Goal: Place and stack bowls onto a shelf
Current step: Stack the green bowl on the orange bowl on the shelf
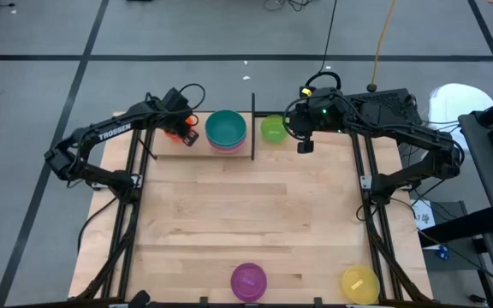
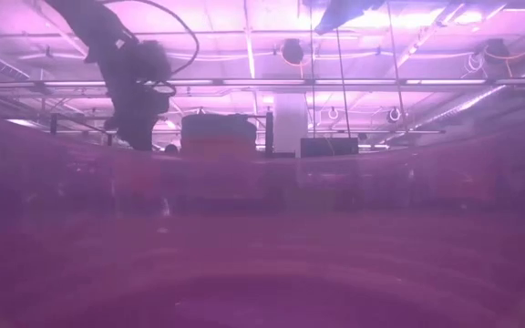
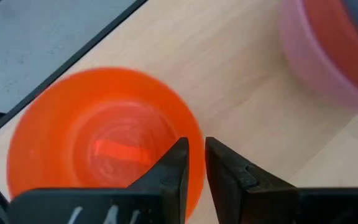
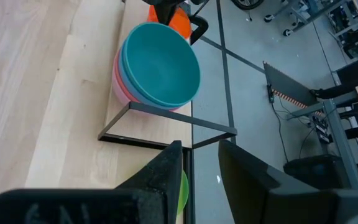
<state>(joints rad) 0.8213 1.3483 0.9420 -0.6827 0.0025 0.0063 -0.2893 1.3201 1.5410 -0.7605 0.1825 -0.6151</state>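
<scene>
With the small round orange plastic bowl (image 3: 104,140) sitting on the pale wooden shelf (image 3: 253,106) directly under the left claw (image 3: 194,163), whose fingers stand slightly apart astride its rim, the claw should open fully and rise straight, without dragging it.

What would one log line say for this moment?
left gripper: open over orange bowl on shelf | right gripper: open by green bowl
</scene>
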